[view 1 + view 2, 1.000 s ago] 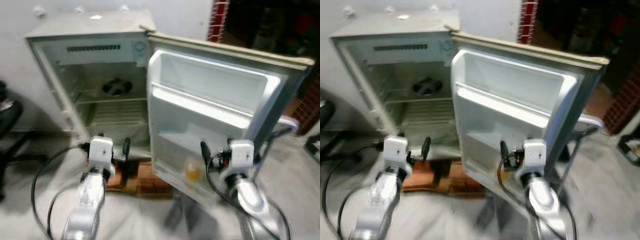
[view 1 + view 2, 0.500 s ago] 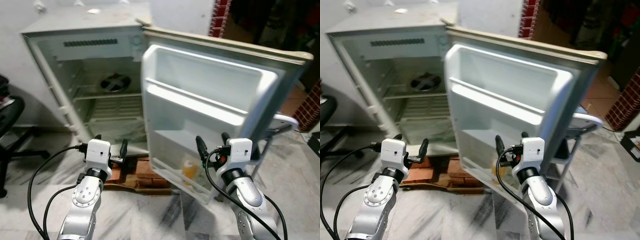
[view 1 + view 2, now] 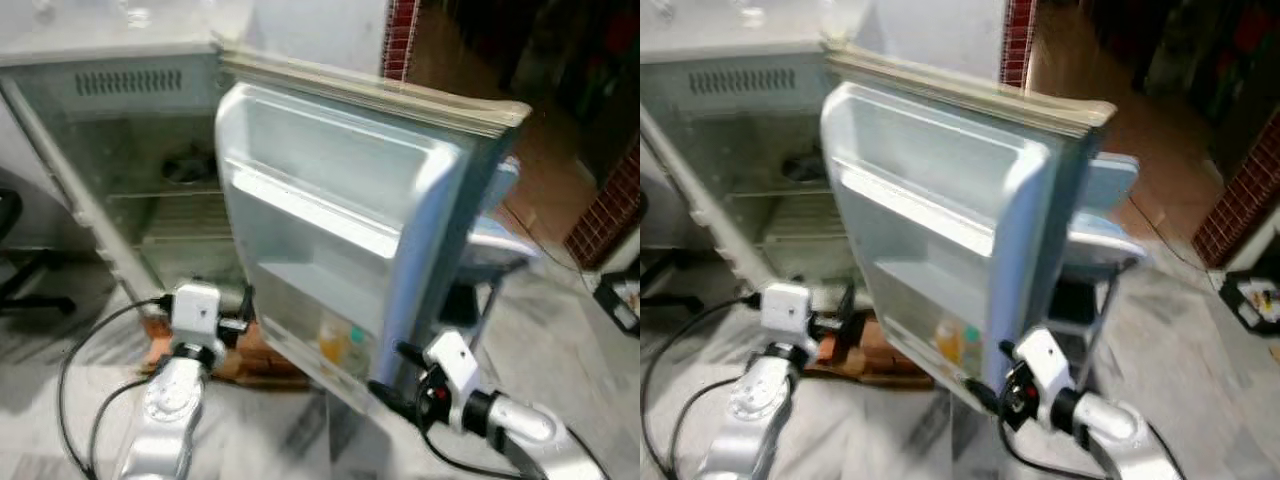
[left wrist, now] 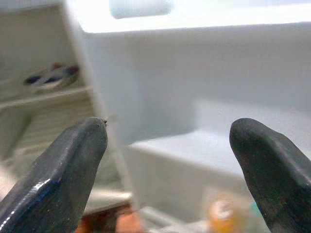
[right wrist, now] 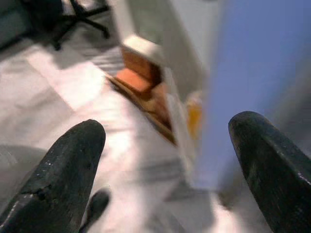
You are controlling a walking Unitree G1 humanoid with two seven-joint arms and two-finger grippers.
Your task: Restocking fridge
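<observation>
A pale grey-and-white marbled floor spreads across the room. Reddish-orange bricks lie on it, low down. A white painted wall rises behind, meeting a red brick pillar. Beyond lies a dim area with brown flooring. A black swivel chair base stands at far left.

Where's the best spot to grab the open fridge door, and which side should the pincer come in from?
Probably the free outer edge of the fridge door, low down, approached from the robot's right. That edge is a narrow upright slab that two fingers could straddle, and the right pincer, fingers spread, is already beside its bottom corner. The inner face is harder: deep shelves, with an orange bottle in the lowest one.
</observation>
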